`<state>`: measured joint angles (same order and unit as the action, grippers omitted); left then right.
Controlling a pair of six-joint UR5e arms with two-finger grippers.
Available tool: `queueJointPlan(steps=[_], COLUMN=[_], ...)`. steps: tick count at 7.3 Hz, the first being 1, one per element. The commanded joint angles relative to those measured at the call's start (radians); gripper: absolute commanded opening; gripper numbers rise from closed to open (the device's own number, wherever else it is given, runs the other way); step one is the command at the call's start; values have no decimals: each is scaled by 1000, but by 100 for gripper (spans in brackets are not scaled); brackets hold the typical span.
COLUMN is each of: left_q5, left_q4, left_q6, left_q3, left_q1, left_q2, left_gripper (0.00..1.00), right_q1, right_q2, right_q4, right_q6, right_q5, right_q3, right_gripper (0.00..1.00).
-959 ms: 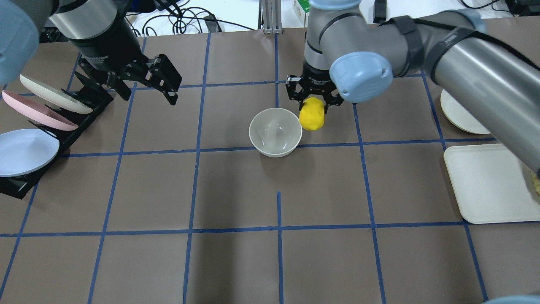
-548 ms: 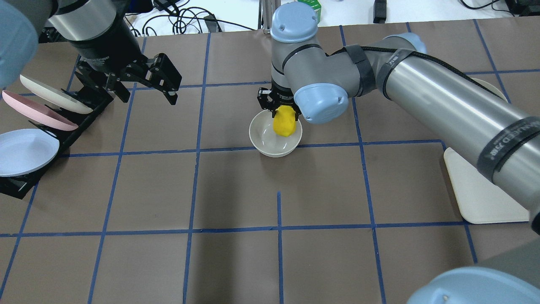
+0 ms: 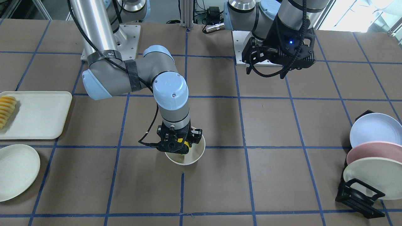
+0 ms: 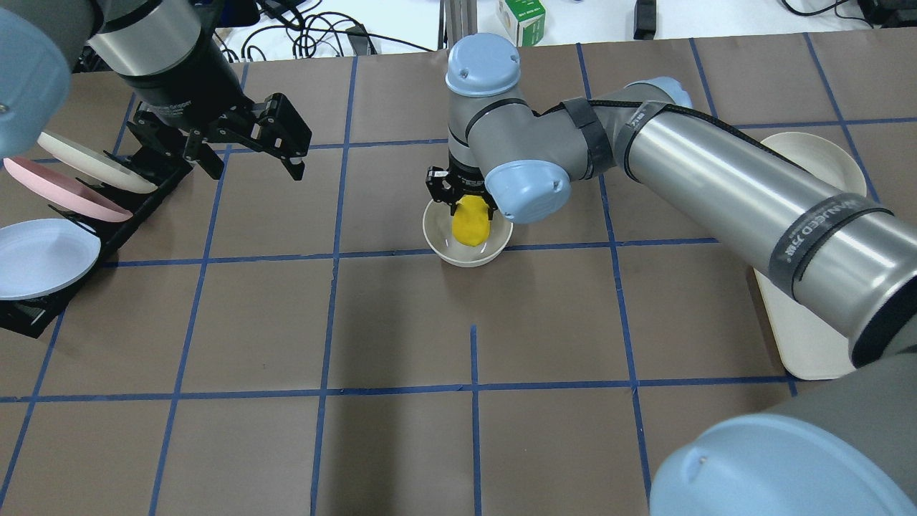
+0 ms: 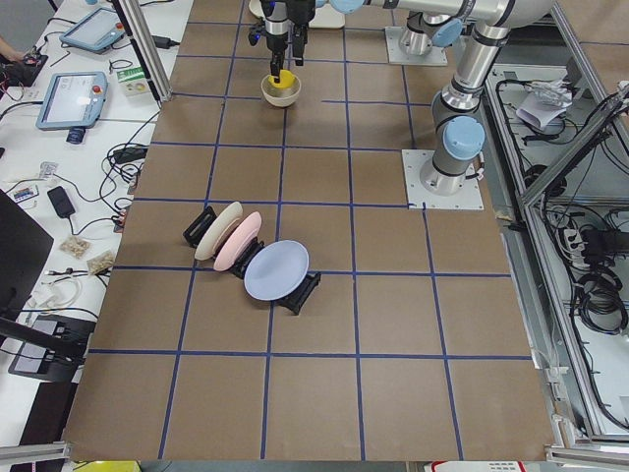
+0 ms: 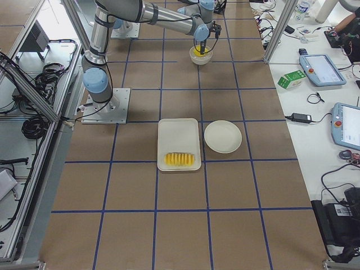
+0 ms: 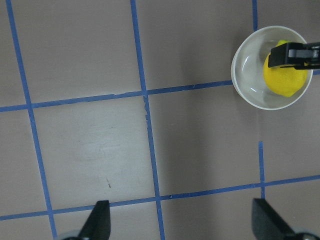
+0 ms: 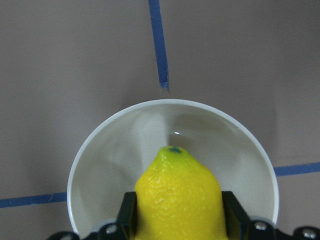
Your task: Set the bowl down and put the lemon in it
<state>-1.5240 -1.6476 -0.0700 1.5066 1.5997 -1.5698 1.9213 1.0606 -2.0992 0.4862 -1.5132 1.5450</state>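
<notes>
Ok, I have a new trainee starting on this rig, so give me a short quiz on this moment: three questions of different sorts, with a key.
1. True or false: the lemon lies on the table outside the bowl, held by nothing.
2. The left tool is: A) open and empty; B) shut on a plate; C) shut on the lemon.
3. How many plates stand in the rack?
Key: 1 false, the right tool is shut on it over the bowl; 2 A; 3 three.
</notes>
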Motion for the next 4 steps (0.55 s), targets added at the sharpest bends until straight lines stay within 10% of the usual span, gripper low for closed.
queueJointPlan(steps=[1, 4], left_q5=[-1, -4], left_q4=[2, 2], left_q6=[1, 1], left_q3=[0, 1], left_q1=[0, -1], left_q2=[2, 4], left_gripper=[100, 100], right_q1=[5, 5], right_q2=[-36, -63], right_q4=[-2, -4], right_q6=[-9, -11], right_q5=[2, 33], right_q3=[0, -2], right_gripper=[4, 23])
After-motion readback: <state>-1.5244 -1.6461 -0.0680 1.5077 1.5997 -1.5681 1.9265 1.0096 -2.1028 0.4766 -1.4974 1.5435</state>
